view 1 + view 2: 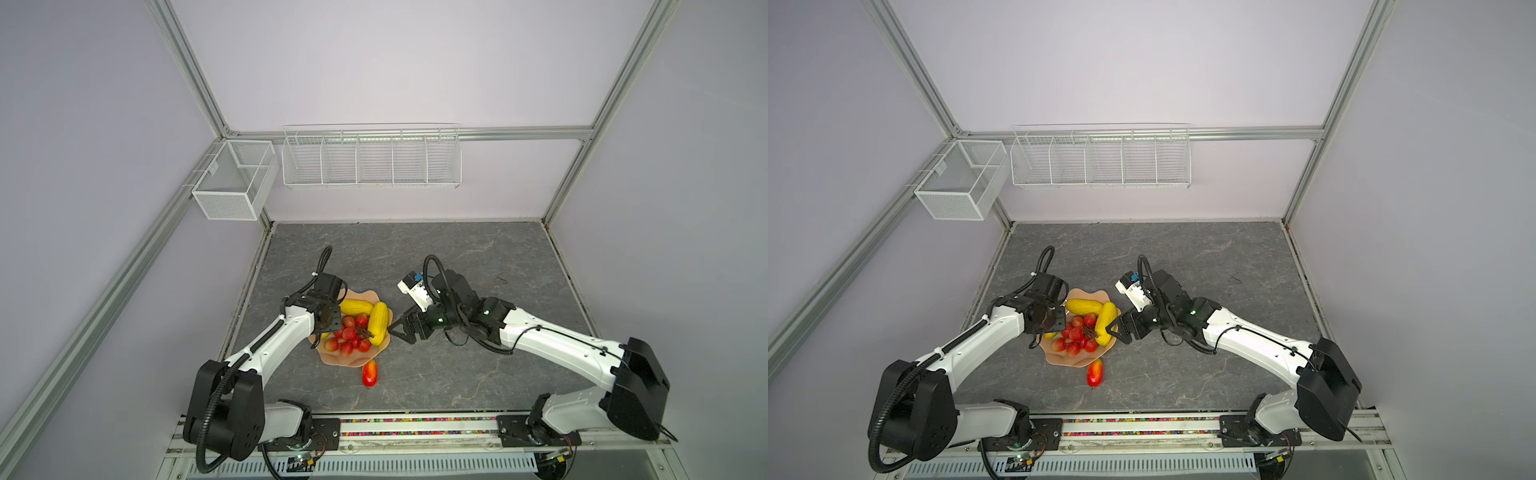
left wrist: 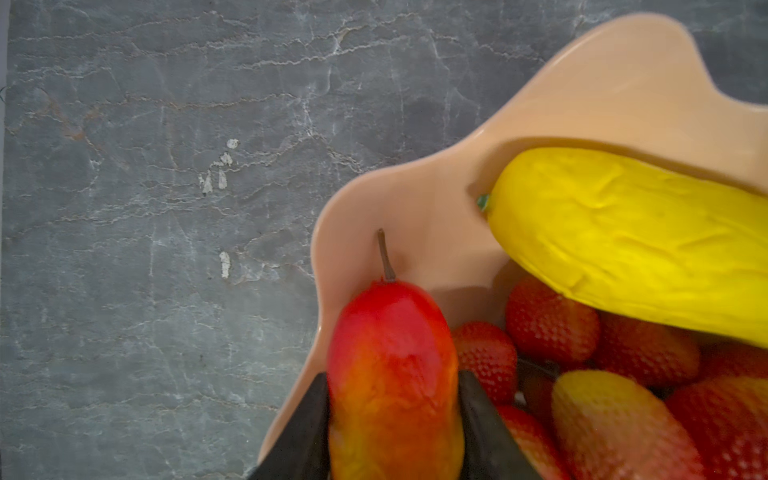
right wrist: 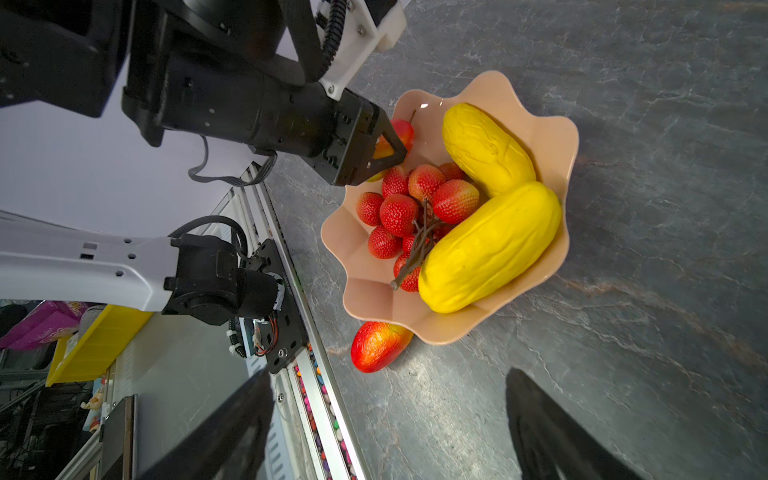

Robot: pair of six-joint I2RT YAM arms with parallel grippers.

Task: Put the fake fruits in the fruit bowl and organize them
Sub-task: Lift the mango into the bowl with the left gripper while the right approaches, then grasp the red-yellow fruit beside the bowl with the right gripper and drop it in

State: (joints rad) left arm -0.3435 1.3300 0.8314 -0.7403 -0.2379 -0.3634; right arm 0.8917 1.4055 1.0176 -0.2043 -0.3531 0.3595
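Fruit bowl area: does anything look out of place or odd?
Yes: a loose mango-shaped fruit lies on the table just outside the near rim of the fruit bowl. The yellow fruits and lychees sit inside; the left gripper holds the other mango-shaped fruit at the bowl's edge. Nothing looks damaged.

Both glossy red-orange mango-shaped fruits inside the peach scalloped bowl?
No, one glossy red-orange mango-shaped fruit lies on the grey marbled tabletop, outside the peach scalloped bowl.
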